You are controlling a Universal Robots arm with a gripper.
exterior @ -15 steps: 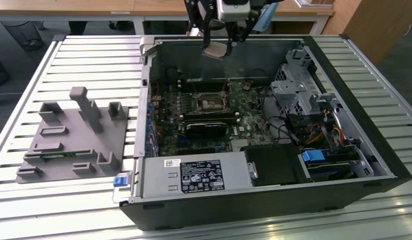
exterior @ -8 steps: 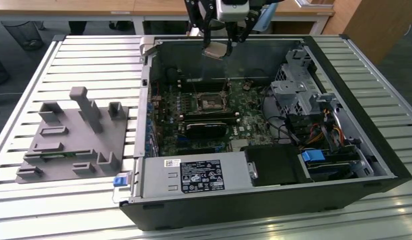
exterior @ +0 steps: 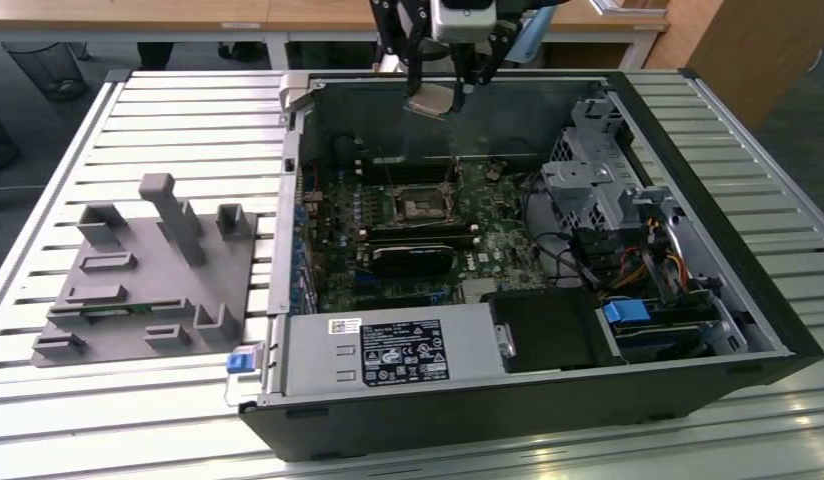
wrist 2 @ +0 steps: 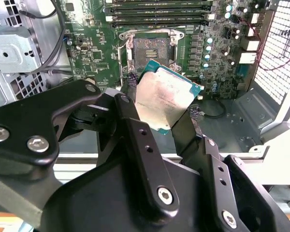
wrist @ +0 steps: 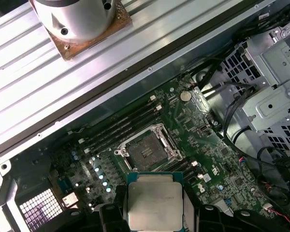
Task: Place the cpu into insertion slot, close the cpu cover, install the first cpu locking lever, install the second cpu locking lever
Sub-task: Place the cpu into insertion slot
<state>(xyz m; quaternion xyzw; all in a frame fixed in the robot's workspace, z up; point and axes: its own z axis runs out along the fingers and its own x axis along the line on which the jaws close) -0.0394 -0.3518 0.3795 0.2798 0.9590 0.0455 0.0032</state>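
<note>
My gripper (exterior: 439,95) hangs high over the back wall of the open computer case, shut on the cpu (exterior: 432,101), a small square chip with a silvery-beige face. In both wrist views the cpu (wrist 2: 164,98) (wrist: 154,202) sits pinched by its edges between the black fingers (wrist 2: 131,116). The insertion slot (exterior: 422,205) (wrist 2: 151,49) (wrist: 147,150) lies uncovered below on the green motherboard (exterior: 499,250), a black square socket with a silver rim, well apart from the chip. Which part is the cpu cover I cannot tell.
The black case (exterior: 732,300) stands on a slatted metal table. A grey fixture block (exterior: 145,270) with upright posts stands at the exterior view's left. Inside the case are a black heatsink (exterior: 409,262), memory slots (wrist 2: 159,9), a drive cage (exterior: 606,180), cables (exterior: 639,270) and a power supply (exterior: 392,355).
</note>
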